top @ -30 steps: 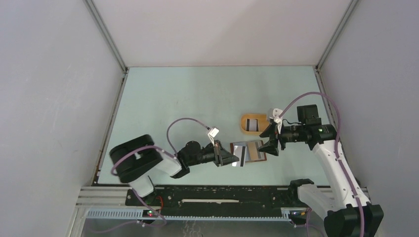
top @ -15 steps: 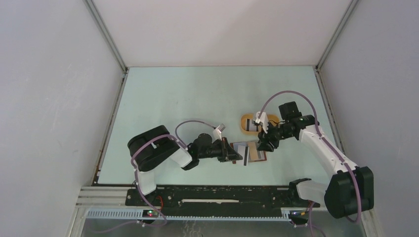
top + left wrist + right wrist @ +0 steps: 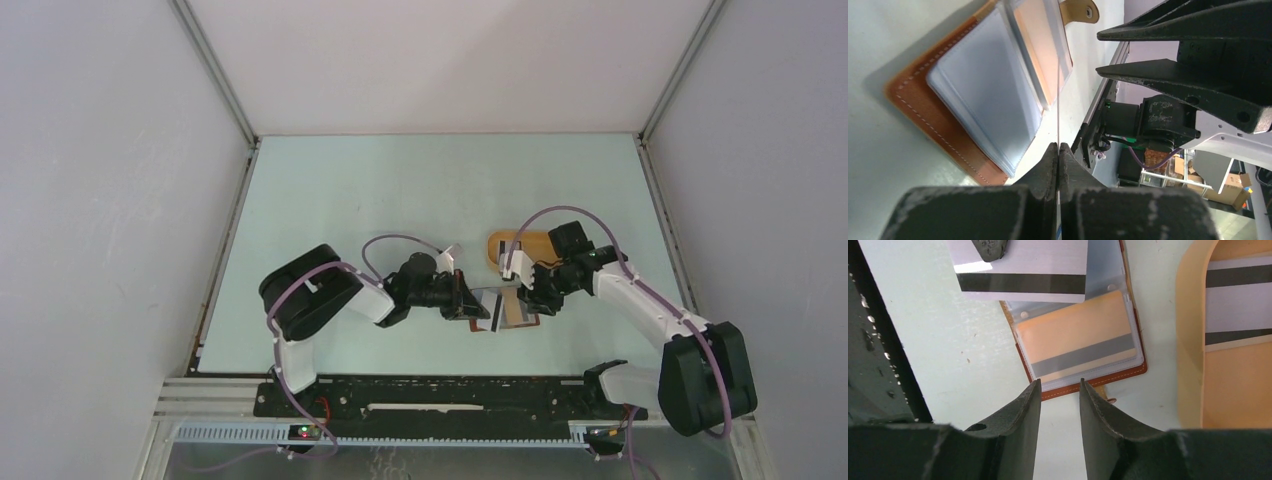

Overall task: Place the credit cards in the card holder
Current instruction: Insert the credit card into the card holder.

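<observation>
Reaching sideways, the left gripper [image 3: 1058, 146] pinches 1 credit card [image 3: 1023, 262] over the card holder [image 3: 908, 102]; the right gripper [image 3: 1059, 390] hovers part-open

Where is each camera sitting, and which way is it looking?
Top: high behind the robot, looking down on the table; both arms show.
Left wrist: on the left claw, looking past its pinched card at the card holder; its fingers show.
Right wrist: on the right claw, looking down at the card holder and orange tray; its fingers show.
Shared: all three see the card holder.
</observation>
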